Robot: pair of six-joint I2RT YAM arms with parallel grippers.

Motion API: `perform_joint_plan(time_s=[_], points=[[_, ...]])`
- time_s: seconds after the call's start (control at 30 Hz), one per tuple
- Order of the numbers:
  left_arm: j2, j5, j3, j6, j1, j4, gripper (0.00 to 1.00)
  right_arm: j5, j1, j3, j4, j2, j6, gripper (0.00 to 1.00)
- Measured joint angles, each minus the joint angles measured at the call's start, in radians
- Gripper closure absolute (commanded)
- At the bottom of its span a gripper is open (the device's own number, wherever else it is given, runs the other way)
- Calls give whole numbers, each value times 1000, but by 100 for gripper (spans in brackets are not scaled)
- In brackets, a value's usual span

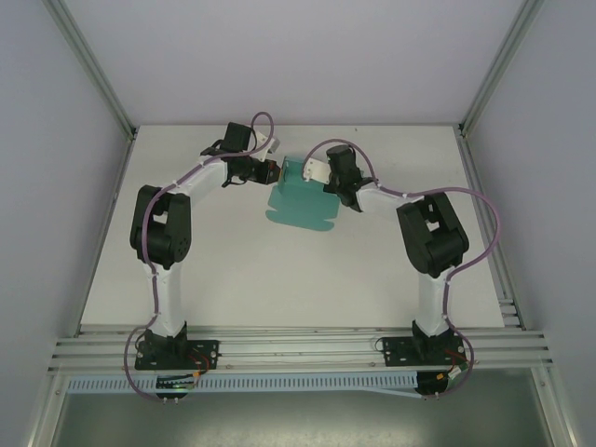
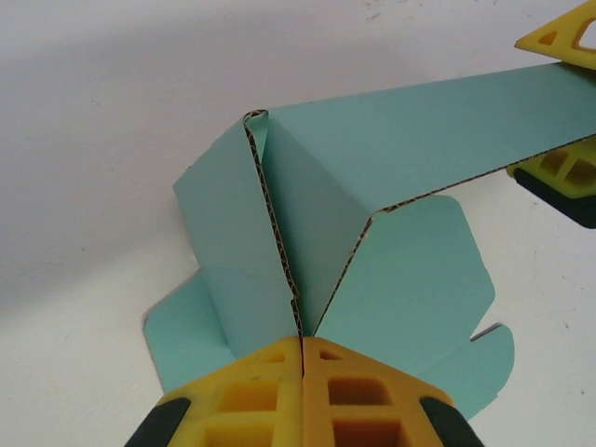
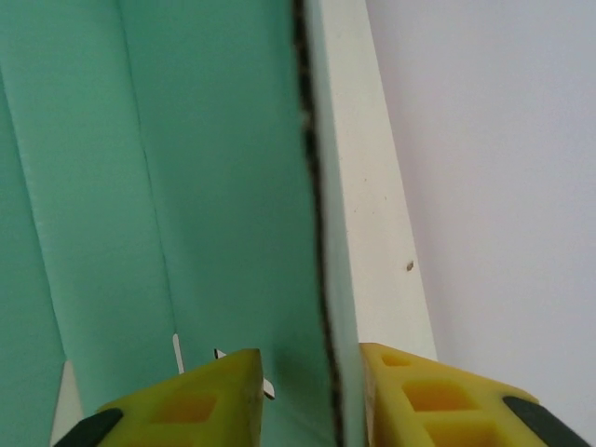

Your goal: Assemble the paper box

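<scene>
**Entry: teal-green die-cut corrugated card box, part-folded**

Location: the teal-green die-cut corrugated card box point(image 1: 296, 203) lies toward the far middle of the white tabletop point(image 1: 233, 270), between my two arms; base sheet flat, side panels raised, rounded flaps spread on the table.

My left gripper point(image 2: 303, 358): yellow fingers pressed together, clamped on the corner where two upright panels meet; the fluted edge runs down into the seam between the pads; from above it point(image 1: 270, 172) meets the box's left far corner.

My right gripper point(image 3: 312, 372): fingers apart, straddling one upright panel seen edge-on; card close against the right finger, a gap beside the left one.
</scene>
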Motion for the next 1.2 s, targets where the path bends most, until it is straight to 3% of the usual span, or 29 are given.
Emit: perform_joint_plan(time_s=[0.17,0.37,0.6,0.83,0.97,1.1,1.2], points=[[-23,31,-13,-2,-2,-60,100,1,19,-27,3,-38,-10,63],[-129,29,-140,-11,-3,-113,100,-7,52,-82,-52,-132,-24,61],[-218,5,-245,-5,-3,-138,100,-40,51,-128,-138,-212,-23,64],[-224,-3,-248,10,-5,-142,100,-66,57,-127,-185,-212,-31,79],[-225,-11,-247,10,-8,-143,100,-59,61,-128,-176,-212,-50,99],[-223,-19,-228,8,-8,-156,100,-40,72,-175,-114,-212,-57,100],[-222,-17,-212,1,-8,-161,85,4,92,-232,-7,-216,-66,100]])
